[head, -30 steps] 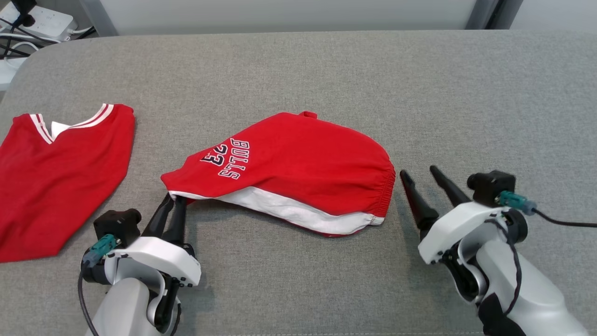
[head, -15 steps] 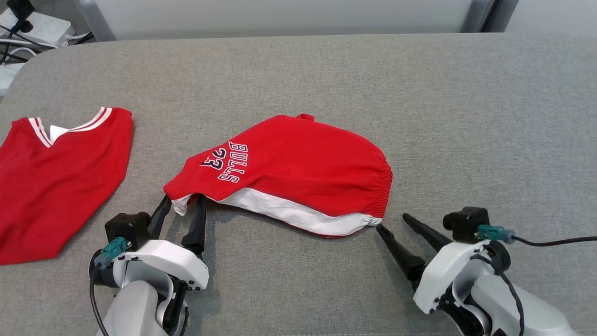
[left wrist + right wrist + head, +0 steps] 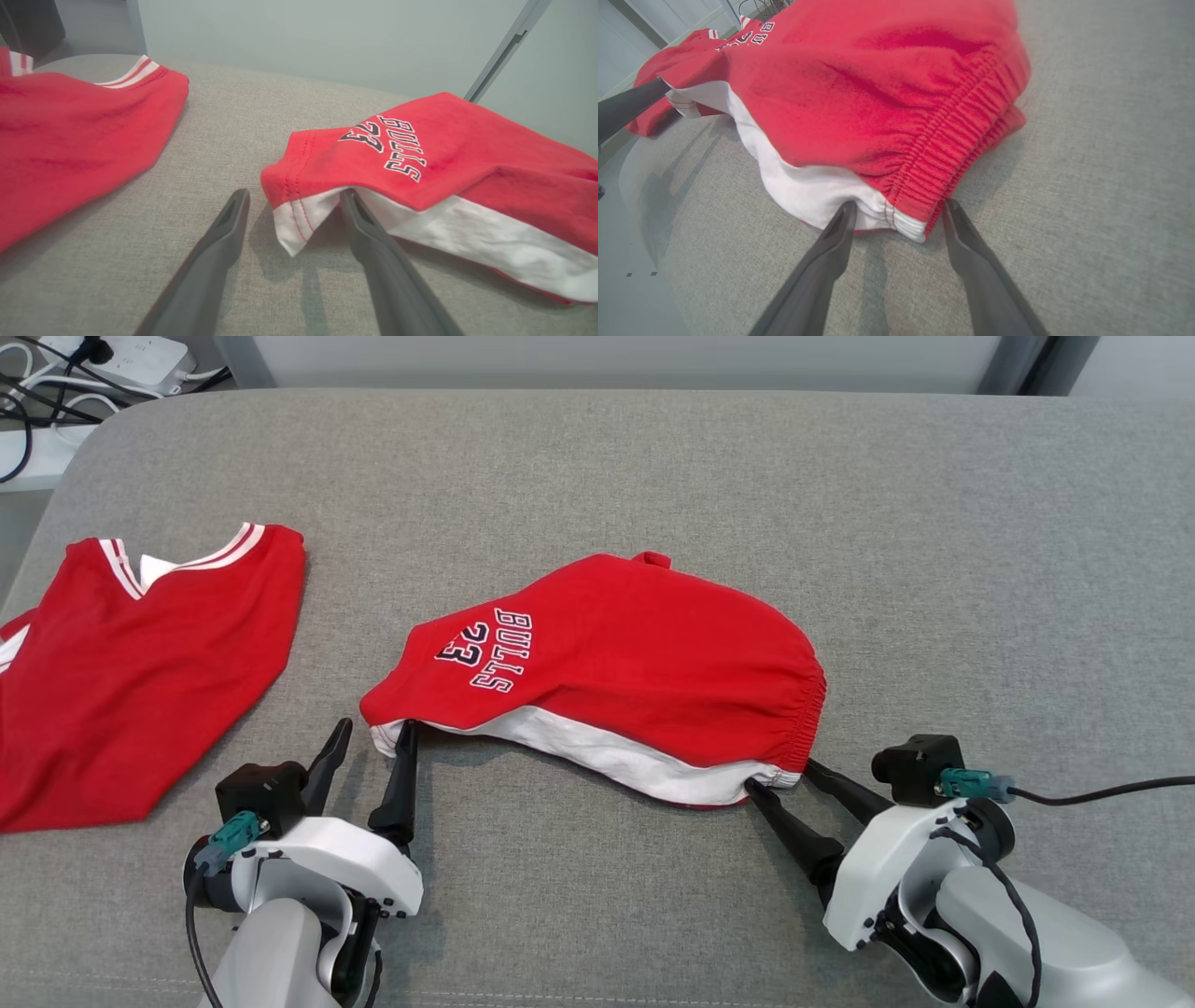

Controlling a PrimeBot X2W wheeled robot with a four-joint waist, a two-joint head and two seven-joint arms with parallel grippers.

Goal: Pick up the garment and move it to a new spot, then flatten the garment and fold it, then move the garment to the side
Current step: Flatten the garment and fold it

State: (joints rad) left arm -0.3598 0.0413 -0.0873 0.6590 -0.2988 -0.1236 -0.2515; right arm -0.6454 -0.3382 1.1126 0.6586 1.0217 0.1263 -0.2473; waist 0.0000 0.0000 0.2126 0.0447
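Note:
The garment (image 3: 635,663) is a pair of red shorts with white side panels and "BULLS 23" lettering, lying folded over in the middle of the grey table. My left gripper (image 3: 375,728) stands open at its left hem corner; in the left wrist view the white corner of the garment (image 3: 444,149) hangs between the spread fingers of that gripper (image 3: 294,196). My right gripper (image 3: 782,779) is open at the elastic waistband's near corner. In the right wrist view the fingers of the right gripper (image 3: 899,205) straddle that corner of the garment (image 3: 878,79) and lie low on the table.
A red jersey (image 3: 140,663) with a white-striped collar lies flat at the table's left side, also as the jersey (image 3: 70,130). A power strip with cables (image 3: 140,355) sits beyond the far left corner. The grey table (image 3: 980,569) stretches bare to the right and back.
My left gripper has opened and let go of the hem corner, which dropped between its fingers. My right gripper moved in to the waistband corner. The head camera shifted slightly.

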